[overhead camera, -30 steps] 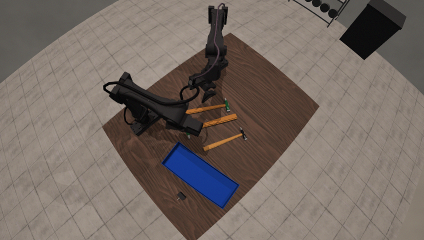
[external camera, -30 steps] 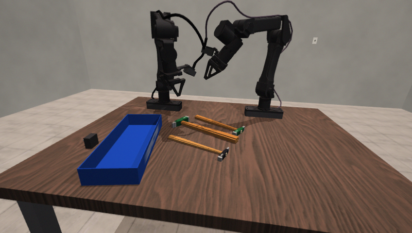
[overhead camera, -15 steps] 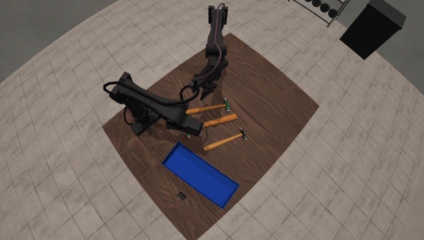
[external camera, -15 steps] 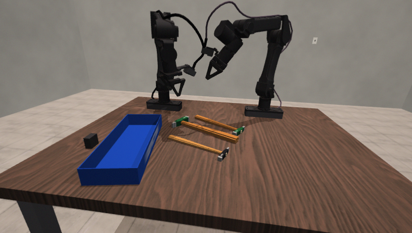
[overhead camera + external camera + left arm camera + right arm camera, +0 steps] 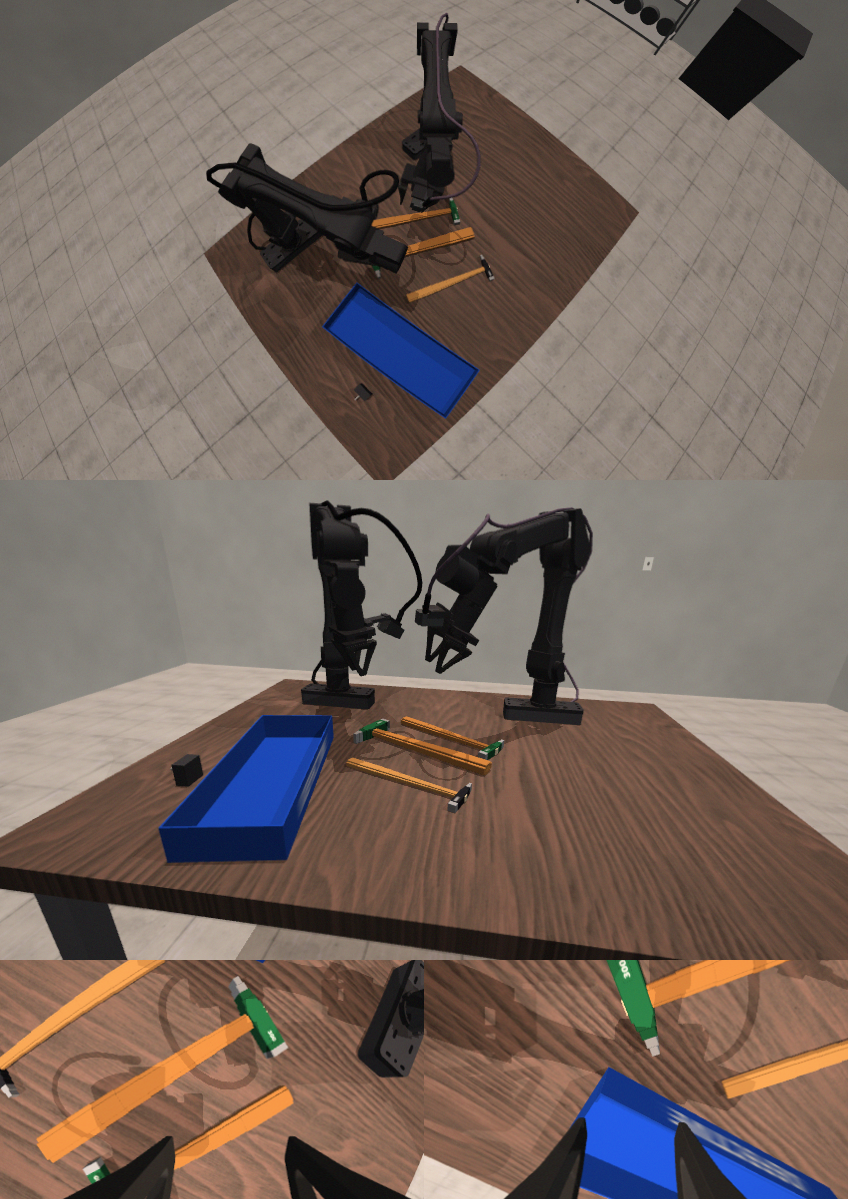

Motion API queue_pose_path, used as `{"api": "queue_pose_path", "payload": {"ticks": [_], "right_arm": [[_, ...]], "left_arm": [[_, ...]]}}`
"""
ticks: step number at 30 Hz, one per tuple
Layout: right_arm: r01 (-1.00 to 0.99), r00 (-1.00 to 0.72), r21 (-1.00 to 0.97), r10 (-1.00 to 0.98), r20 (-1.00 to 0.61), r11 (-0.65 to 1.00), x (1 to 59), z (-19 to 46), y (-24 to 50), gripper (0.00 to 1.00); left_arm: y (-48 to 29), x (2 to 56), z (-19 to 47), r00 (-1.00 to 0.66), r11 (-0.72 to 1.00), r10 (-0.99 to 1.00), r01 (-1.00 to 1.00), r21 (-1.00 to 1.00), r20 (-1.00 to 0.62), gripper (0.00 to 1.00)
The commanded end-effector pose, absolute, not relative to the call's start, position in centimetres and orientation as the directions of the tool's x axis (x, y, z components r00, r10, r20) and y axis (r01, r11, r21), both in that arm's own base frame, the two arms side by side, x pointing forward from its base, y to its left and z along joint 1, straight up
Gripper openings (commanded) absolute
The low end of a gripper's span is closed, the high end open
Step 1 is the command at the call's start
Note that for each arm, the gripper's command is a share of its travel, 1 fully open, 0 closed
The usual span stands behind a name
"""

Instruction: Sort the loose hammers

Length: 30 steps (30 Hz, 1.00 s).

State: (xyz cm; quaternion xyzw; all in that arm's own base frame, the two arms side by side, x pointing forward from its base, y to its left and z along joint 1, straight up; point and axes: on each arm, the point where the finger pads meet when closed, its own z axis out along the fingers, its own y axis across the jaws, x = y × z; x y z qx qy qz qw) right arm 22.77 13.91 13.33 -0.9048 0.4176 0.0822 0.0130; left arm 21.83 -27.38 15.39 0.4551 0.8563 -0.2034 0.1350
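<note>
Three hammers lie flat on the table. The far hammer (image 5: 416, 216) (image 5: 452, 735) has a green head. The middle hammer (image 5: 440, 240) (image 5: 431, 751) has a thick handle, and its green head (image 5: 371, 729) (image 5: 635, 1000) points toward the blue bin (image 5: 401, 347) (image 5: 255, 780). The near hammer (image 5: 449, 283) (image 5: 404, 779) has a black and grey head. My left gripper (image 5: 416, 202) (image 5: 449, 658) (image 5: 230, 1147) hovers open and empty over the far hammer's handle (image 5: 234, 1126). My right gripper (image 5: 386, 261) (image 5: 351, 658) (image 5: 631, 1127) hangs open and empty over the bin's corner, beside the middle hammer's head.
A small black cube (image 5: 361, 391) (image 5: 186, 769) sits on the table beyond the bin's far long side. The two arm bases (image 5: 337, 695) (image 5: 542, 710) stand at the back edge. The right arm's base also shows in the left wrist view (image 5: 393, 1025).
</note>
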Motion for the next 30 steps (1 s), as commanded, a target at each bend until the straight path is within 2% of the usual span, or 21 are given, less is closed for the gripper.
{"api": "queue_pose_path", "payload": {"ticks": [1, 9, 12, 16, 27, 30], "right_arm": [[-0.737, 0.667, 0.018, -0.731, -0.146, -0.676, 22.6, 13.0, 14.2, 0.47], [-0.683, 0.727, -0.014, -0.678, -0.103, -0.73, 22.2, 11.0, 15.1, 0.47], [-0.675, 0.736, -0.016, -0.67, -0.099, -0.738, 22.0, 10.6, 15.2, 0.47], [-0.634, 0.772, -0.027, -0.631, -0.075, -0.773, 21.4, 9.2, 15.7, 0.47], [-0.531, 0.847, -0.038, -0.531, -0.025, -0.846, 19.5, 5.8, 16.9, 0.47], [-0.524, 0.852, -0.042, -0.524, -0.019, -0.851, 19.5, 5.6, 17.0, 0.47]], "left_arm": [[-27.0, 23.9, 15.2, -0.731, 0.686, 0.588, 0.677, -0.267, -0.346, 0.57], [-25.6, 26.2, 12.9, -0.923, 0.879, 0.323, 0.375, -0.294, -0.209, 0.57], [-25.4, 26.5, 12.6, -0.939, 0.897, 0.284, 0.332, -0.293, -0.192, 0.57], [-24.4, 27.7, 11.2, -0.988, 0.952, 0.092, 0.123, -0.279, -0.12, 0.57], [-21.8, 30.3, 7.8, -0.93, 0.913, -0.368, -0.361, -0.19, -0.004, 0.57], [-21.6, 30.5, 7.6, -0.912, 0.897, -0.41, -0.404, -0.18, 0.001, 0.57]]}}
